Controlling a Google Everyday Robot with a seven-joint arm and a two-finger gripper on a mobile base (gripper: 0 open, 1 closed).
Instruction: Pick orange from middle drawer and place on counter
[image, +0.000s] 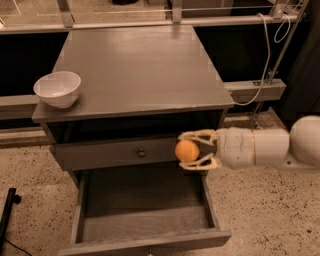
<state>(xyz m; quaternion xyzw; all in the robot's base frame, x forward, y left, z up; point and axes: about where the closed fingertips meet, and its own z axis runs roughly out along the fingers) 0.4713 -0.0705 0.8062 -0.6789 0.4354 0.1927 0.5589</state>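
Item: orange; grasped in the pincer, one finger above and one below, so the round fruit cannot roll out; held level with the right end of the knobbed upper drawer front, above the open middle drawer and clear of its walls. Destination: counter surface, higher and farther; white bowl occupies its near left corner, so a set-down toward the right looks safest. Judged stage: transfer; placement not yet done.
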